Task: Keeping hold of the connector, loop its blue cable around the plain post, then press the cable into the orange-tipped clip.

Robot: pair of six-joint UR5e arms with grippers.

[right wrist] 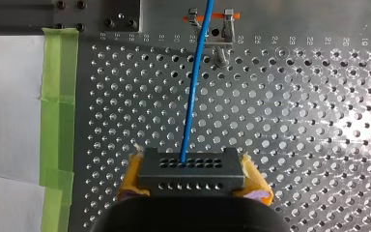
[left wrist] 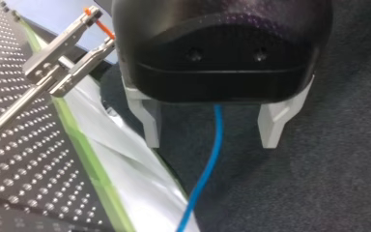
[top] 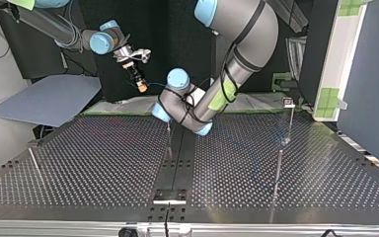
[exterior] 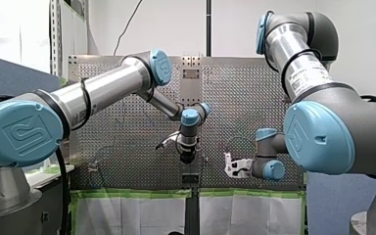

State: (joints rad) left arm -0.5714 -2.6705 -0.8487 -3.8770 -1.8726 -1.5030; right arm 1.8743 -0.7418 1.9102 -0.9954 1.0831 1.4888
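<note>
My right gripper [right wrist: 193, 178] is shut with its yellow pads on a dark connector [right wrist: 191, 166] full of small holes. The blue cable [right wrist: 193, 87] leaves the connector and runs straight ahead across the perforated table to the orange-tipped clip [right wrist: 228, 19], passing above its two prongs. My left gripper [left wrist: 211, 130] hangs open beyond the table's edge, its pale fingers [left wrist: 149, 123] either side of the cable [left wrist: 206, 169] without touching it. The same clip [left wrist: 72, 50] stands beside that gripper. In the top view my right gripper [top: 139, 83] hovers high behind the table.
Thin metal posts [top: 279, 168] [top: 34, 165] stand on the perforated table [top: 103, 163]. Green tape [right wrist: 58, 106] lines its edge, with white sheeting beyond. A black strip [top: 177, 163] runs down the table's middle. My left arm's elbow [top: 237, 54] looms over the far edge.
</note>
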